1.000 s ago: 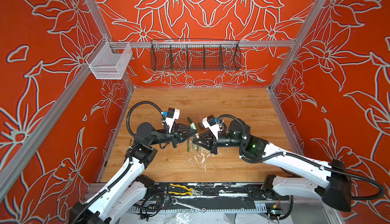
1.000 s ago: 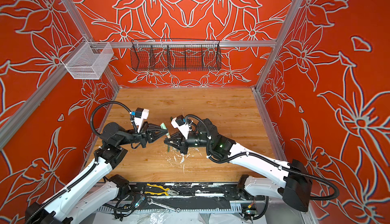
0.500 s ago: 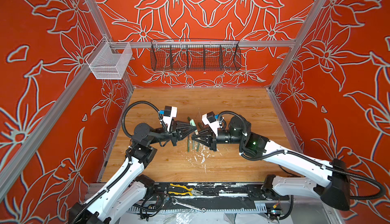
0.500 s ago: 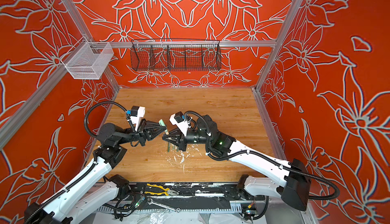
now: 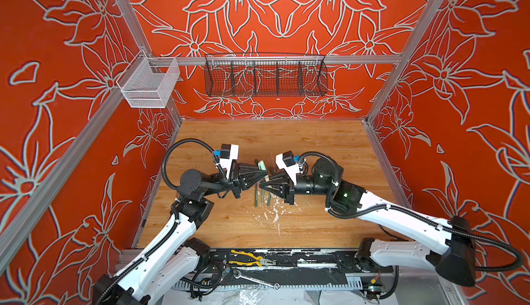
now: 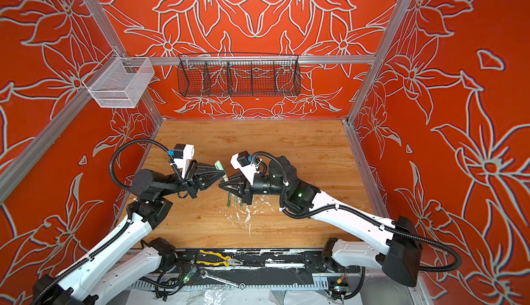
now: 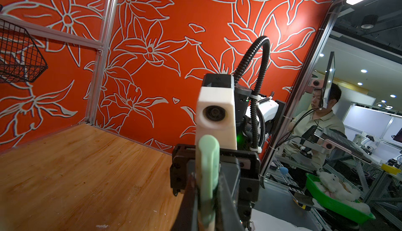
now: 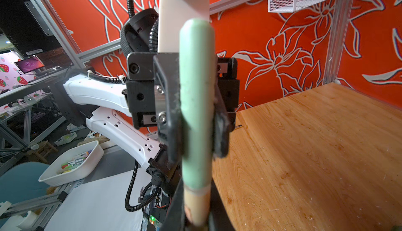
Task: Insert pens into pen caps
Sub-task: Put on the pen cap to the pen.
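Note:
In both top views my two grippers meet tip to tip above the middle of the wooden table (image 5: 315, 151). My left gripper (image 5: 262, 175) (image 6: 222, 174) is shut on a pale green pen cap (image 5: 261, 165) (image 7: 206, 166) (image 8: 196, 93). A tan pen (image 5: 266, 178) (image 8: 196, 203) comes out of the cap's open end, and my right gripper (image 5: 261, 186) (image 8: 195, 219) is shut on it. Three green pens (image 5: 262, 198) (image 6: 233, 200) lie side by side on the wood under the grippers.
A black wire basket (image 5: 265, 76) hangs on the back wall and a white mesh basket (image 5: 149, 85) at the left corner. Yellow-handled pliers (image 5: 249, 257) and a wrench (image 5: 253, 278) lie on the front rail. White scuffs (image 5: 272, 214) mark the wood.
The right gripper has shifted slightly left and closer to the left gripper's tips. The left arm's elbow swung a little. Both grippers stay shut.

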{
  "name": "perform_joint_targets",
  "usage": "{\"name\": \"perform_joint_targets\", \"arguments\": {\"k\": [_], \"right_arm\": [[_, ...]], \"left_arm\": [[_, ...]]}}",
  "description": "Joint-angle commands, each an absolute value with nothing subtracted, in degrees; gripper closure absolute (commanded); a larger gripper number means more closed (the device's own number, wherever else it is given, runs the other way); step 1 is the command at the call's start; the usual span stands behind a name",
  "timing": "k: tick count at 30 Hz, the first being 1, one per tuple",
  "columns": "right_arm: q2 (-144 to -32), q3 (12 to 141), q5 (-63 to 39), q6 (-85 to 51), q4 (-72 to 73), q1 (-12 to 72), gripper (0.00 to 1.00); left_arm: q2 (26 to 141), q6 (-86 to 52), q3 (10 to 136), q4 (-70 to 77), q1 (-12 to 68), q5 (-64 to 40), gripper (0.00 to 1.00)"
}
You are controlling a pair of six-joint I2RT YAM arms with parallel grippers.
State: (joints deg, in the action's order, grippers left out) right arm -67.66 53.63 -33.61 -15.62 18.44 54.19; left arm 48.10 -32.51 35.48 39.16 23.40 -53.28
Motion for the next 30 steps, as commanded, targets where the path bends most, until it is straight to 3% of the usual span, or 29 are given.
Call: {"name": "perform_joint_targets", "arguments": {"k": [1, 30], "right_arm": [[-67.2, 58.83, -31.42, -19.33, 43.8, 52.55, 1.0], [-60.76, 61.79, -25.66, -17.31, 25.29, 51.33, 1.0]], "left_arm": [[49.83, -30.39, 32.05, 26.61, 27.26, -63.2, 1.0], [47.46, -17.58, 35.29, 7.91, 31.99, -54.03, 1.0]]}}
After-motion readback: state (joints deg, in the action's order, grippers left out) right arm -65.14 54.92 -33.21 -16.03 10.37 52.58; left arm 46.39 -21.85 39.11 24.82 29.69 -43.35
